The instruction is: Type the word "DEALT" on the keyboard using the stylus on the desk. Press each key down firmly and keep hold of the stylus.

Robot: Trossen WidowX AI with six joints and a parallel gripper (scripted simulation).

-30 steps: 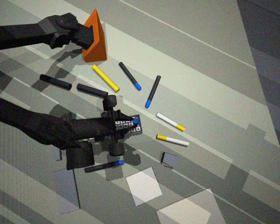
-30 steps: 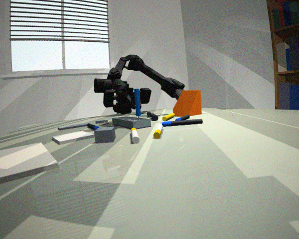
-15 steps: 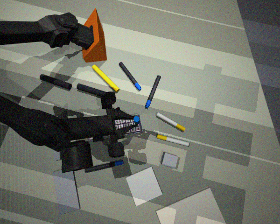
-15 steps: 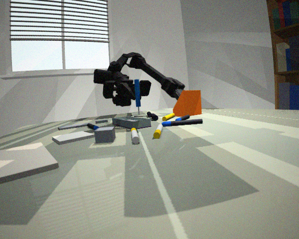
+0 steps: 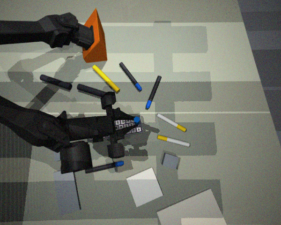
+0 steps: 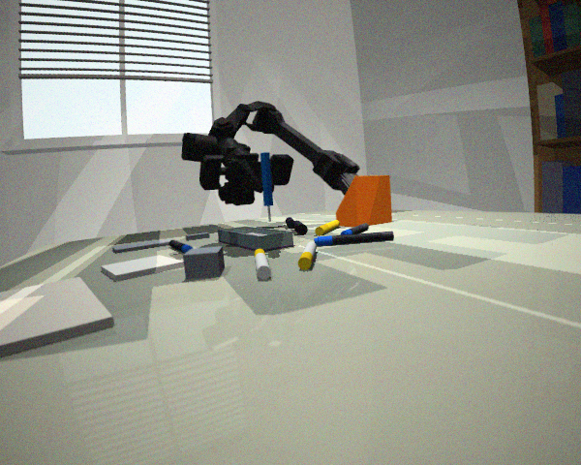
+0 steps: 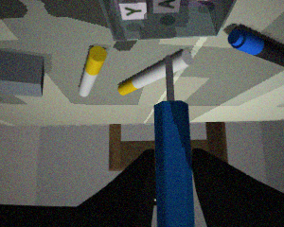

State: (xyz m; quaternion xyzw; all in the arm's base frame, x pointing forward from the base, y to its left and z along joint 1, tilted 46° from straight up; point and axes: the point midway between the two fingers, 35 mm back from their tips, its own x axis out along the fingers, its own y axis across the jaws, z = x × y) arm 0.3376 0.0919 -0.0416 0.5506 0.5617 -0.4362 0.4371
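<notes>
A desk in a plain, pale-walled room, much like a study or small office.
Taking the orange block (image 5: 100, 46) (image 6: 368, 200) as the landmark in the exterior view, a window (image 6: 73, 108) with a slatted blind (image 6: 115, 60) is set in the wall to its left, and a wooden bookcase (image 6: 535, 135) with what look like books stands to its right. Markers lie in front of it, and a small lettered keyboard (image 5: 138, 130) (image 6: 256, 240) (image 7: 166, 35) sits to its left, nearer the viewer, on the desk (image 5: 232, 96) (image 6: 381, 375) (image 7: 109, 111).
</notes>
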